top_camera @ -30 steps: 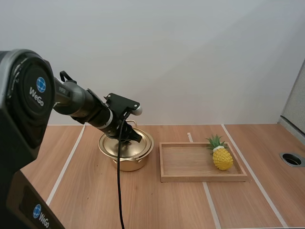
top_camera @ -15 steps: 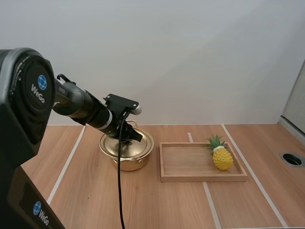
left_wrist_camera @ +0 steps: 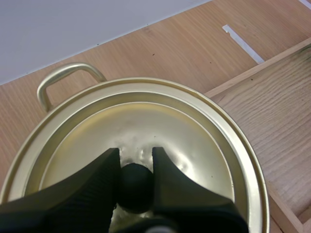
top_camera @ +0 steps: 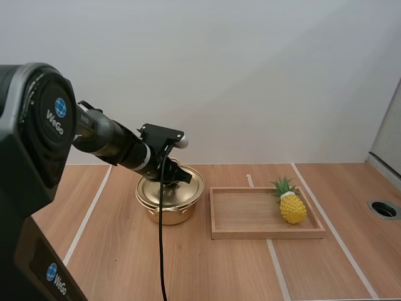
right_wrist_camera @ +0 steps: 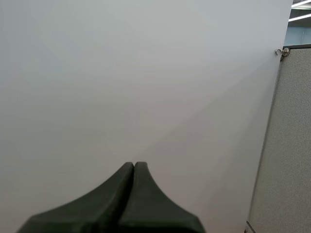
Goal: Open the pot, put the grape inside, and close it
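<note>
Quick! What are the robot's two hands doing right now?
Left hand: closed, pinching the black knob on the pot lid.
Right hand: closed, holding nothing.

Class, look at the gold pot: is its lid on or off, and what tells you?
On. The lid lies flat within the pot rim, no gap showing, with the left gripper shut on its black knob.

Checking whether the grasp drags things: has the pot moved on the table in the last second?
No. The pot has stayed in place; only its lid has shifted slightly right, while the left hand grips the lid knob.
</note>
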Action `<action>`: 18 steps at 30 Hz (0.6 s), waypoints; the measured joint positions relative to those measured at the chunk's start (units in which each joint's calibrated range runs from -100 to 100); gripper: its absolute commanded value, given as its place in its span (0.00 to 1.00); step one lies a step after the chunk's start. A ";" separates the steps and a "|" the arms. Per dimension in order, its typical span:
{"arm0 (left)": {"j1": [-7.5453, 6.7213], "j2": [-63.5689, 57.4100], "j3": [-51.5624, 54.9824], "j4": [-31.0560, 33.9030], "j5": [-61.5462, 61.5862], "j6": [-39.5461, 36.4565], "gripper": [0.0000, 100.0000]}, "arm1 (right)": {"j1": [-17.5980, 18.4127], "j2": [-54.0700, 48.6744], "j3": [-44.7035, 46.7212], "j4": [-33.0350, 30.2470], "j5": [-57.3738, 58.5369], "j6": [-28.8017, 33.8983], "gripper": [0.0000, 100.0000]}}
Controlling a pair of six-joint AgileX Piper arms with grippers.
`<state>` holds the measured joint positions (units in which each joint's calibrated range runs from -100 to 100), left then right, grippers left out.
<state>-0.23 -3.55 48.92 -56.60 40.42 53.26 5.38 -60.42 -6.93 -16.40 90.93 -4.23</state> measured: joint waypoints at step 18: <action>0.00 0.41 1.34 2.11 -3.70 0.00 0.00 | 0.00 0.00 0.00 0.00 0.00 0.00 0.00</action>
<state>-0.23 -3.14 50.26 -54.49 36.72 53.26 5.38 -60.42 -6.93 -16.40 90.93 -4.23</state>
